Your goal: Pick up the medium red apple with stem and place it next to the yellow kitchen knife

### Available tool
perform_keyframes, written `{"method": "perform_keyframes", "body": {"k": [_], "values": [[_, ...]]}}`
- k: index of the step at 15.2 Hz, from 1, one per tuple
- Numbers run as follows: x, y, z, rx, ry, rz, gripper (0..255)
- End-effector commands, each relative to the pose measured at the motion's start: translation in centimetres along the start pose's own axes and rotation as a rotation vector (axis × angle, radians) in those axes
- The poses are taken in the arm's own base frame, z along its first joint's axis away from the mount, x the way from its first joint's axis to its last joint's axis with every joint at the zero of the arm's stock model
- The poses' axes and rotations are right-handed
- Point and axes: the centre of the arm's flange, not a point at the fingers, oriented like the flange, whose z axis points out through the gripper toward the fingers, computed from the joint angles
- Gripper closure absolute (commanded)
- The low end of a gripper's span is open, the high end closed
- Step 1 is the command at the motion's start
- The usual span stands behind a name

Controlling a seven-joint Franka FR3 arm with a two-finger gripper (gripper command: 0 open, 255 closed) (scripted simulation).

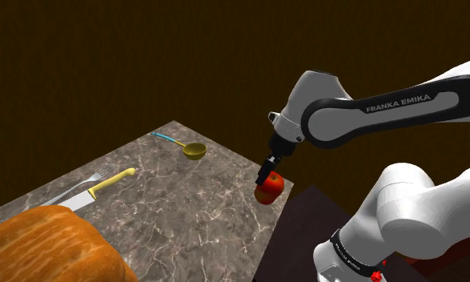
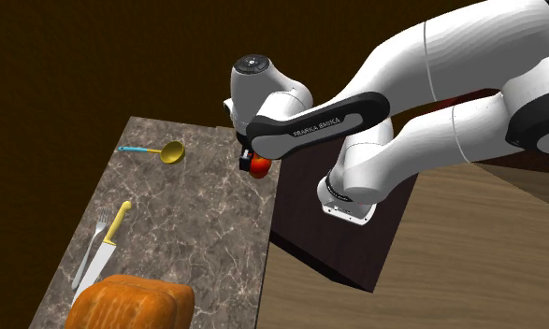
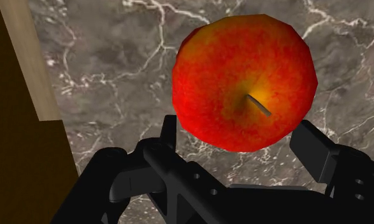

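Note:
A red apple point(image 1: 270, 188) with yellow patches and a short stem sits between the fingers of my black gripper point(image 1: 268, 175), near the edge of the marble counter point(image 1: 185, 208) closest to my stand. From the wrist, the fingers point(image 3: 313, 143) press both sides of the apple point(image 3: 243, 79), stem facing the camera. The gripper point(image 3: 241, 133) is shut on it. I cannot tell whether the apple touches the counter. The yellow-handled knife point(image 1: 105, 185) lies far off toward the shoulder view's left. In the second exterior view the apple point(image 2: 259, 166) is under the hand point(image 2: 249, 159), and the knife point(image 2: 111, 234) is further down the counter.
A fork point(image 1: 85, 183) lies beside the knife. A yellow ladle point(image 1: 194, 150) with a blue handle rests at the counter's far corner. A large orange-brown bread loaf point(image 1: 49, 244) occupies the near-left corner. The dark stand point(image 2: 338, 234) adjoins the counter's edge by the apple.

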Motion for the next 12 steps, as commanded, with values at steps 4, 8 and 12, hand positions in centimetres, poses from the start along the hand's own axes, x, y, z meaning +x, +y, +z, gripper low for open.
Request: {"method": "perform_keyframes", "body": {"k": [4, 8, 12], "values": [[0.0, 0.0, 0.1, 0.000, -0.002, 0.000, 255], [0.0, -0.1, -0.4, 0.000, -0.002, 0.000, 255], [0.2, -0.4, -2.5, 0.000, -0.002, 0.000, 255]]}}
